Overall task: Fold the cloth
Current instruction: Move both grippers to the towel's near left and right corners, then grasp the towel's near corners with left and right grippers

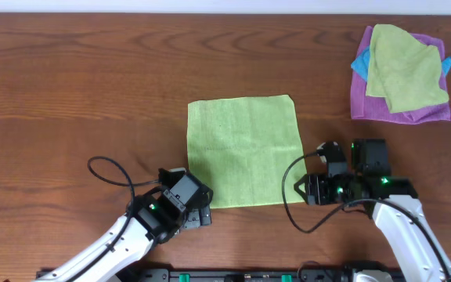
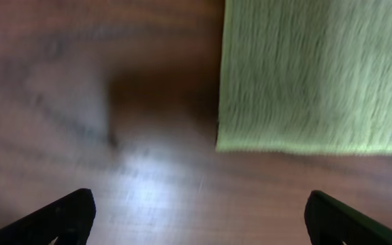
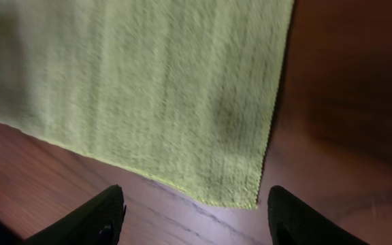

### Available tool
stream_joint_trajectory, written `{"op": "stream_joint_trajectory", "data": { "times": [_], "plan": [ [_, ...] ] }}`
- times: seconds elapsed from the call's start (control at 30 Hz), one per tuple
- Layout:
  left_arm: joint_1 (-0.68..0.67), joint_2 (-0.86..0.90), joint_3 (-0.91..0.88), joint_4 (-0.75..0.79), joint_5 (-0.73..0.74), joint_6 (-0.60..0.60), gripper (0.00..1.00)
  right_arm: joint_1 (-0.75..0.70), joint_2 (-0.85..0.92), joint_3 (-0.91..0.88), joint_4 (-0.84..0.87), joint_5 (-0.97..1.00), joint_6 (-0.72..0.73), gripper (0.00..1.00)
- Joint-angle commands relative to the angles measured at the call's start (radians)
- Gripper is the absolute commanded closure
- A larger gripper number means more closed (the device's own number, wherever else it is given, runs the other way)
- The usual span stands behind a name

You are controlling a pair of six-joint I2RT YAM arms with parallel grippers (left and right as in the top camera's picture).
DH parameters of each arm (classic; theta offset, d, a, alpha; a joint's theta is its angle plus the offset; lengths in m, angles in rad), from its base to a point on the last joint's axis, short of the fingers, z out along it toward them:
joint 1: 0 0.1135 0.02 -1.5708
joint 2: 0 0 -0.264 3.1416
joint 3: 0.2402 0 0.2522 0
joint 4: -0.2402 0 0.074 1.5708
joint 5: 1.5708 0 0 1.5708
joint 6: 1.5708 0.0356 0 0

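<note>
The bright lime-green cloth [image 1: 245, 150] lies flat and spread out as a square in the middle of the table. My left gripper [image 1: 200, 213] is open and empty just off the cloth's near left corner; that corner [image 2: 226, 139] shows ahead of the jaws in the left wrist view. My right gripper [image 1: 316, 174] is open and empty beside the cloth's near right corner, which shows in the right wrist view [image 3: 247, 194] just ahead of the jaws. No tag is visible.
A pile of other cloths sits at the far right: a duller yellow-green cloth [image 1: 404, 66] on a purple cloth [image 1: 413, 113], with a blue one [image 1: 360, 63] peeking out. Black cables loop near both arms.
</note>
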Motion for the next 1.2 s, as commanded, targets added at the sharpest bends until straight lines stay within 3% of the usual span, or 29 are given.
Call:
{"op": "stream_joint_trajectory", "data": {
  "times": [0.0, 0.07, 0.13, 0.23, 0.33, 0.67, 0.9, 0.97, 1.17],
  "plan": [
    [0.007, 0.007, -0.032, 0.032, -0.046, 0.003, 0.0, -0.008, -0.005, -0.039, 0.004, 0.006, 0.026, 0.32],
    [0.007, 0.014, -0.04, 0.065, -0.038, -0.006, 0.0, -0.008, -0.006, -0.055, -0.002, 0.045, 0.032, 0.34],
    [0.006, 0.022, -0.04, 0.101, -0.018, -0.008, 0.08, -0.008, -0.006, -0.069, -0.003, 0.08, 0.041, 0.35],
    [0.006, 0.052, -0.041, 0.148, -0.02, -0.042, 0.09, -0.008, -0.005, -0.086, 0.021, 0.127, 0.04, 0.35],
    [0.006, 0.107, -0.042, 0.224, 0.008, -0.05, 0.17, -0.009, -0.005, -0.103, 0.032, 0.13, 0.04, 0.36],
    [0.006, 0.317, -0.042, 0.387, 0.103, -0.114, 0.17, -0.014, -0.005, -0.109, 0.042, 0.129, 0.043, 0.36],
    [0.006, 0.321, -0.042, 0.343, 0.139, -0.12, 0.18, -0.014, -0.005, -0.109, 0.037, 0.146, 0.068, 0.37],
    [0.006, 0.321, -0.042, 0.306, 0.152, -0.116, 0.18, -0.014, -0.005, -0.109, 0.023, 0.167, 0.1, 0.42],
    [0.006, 0.321, -0.042, 0.234, 0.173, -0.105, 0.18, -0.014, -0.005, -0.109, 0.019, 0.184, 0.115, 0.4]
  ]
}}
